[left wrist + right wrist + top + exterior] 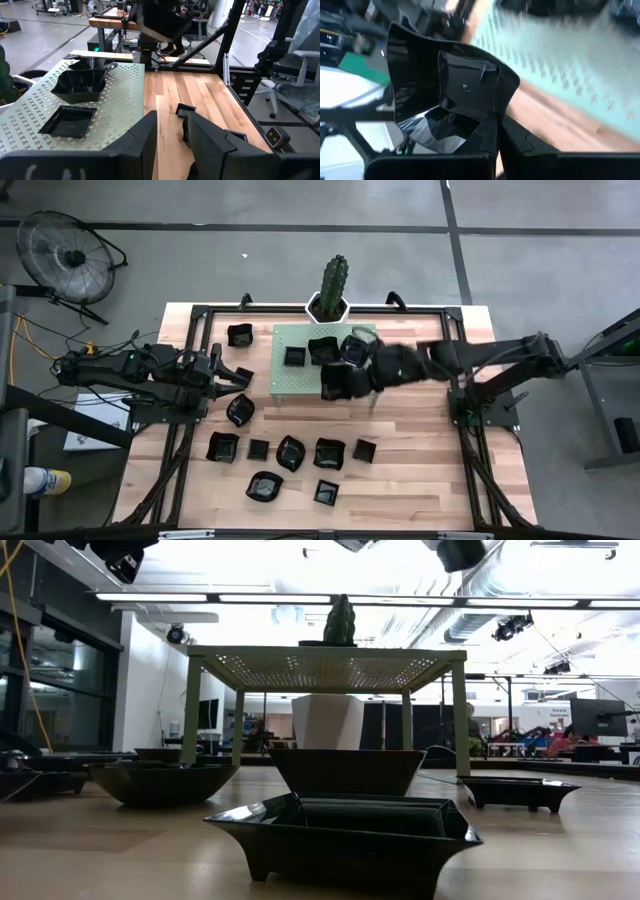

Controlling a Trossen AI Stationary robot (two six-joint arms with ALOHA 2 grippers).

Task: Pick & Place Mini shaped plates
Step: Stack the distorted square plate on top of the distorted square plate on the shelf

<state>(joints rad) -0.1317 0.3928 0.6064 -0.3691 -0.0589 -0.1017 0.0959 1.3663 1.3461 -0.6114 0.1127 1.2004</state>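
My right gripper [335, 383] is pinching a glossy black plate [445, 95] by its rim; the right wrist view shows the dish, angular and raised-edged, tilted up against my fingers [490, 137] and filling about a third of that view. From above, this gripper hangs over the near edge of the pale green perforated stand [290, 380], where the stand meets the bare wooden surface [420, 470].

My left gripper [238, 376] waits over the left side of the surface, just beside the stand's left edge, its fingers [142, 140] spread apart with nothing between them.

Nearest the front edge of the surface lie two dishes, a rounded one [265, 486] and a square one [327, 492]. Behind them runs a loose row of five: a square plate [223, 447], a small square one [259, 449], a wavy-edged one [291, 452], another wavy one [329, 453] and a small square one [364, 450]. Another dish [240, 409] sits on the wood between that row and my left gripper.

On the stand itself rest a small flat square plate [294, 356] and a deeper wavy-edged one [322, 350] just beside it; a further dish [357, 345] sits near the stand's far right corner, partly hidden by my right arm. One plate [240, 334] lies on the wood beside the stand's far left corner. At the far edge of the surface stands a potted cactus [333, 282].
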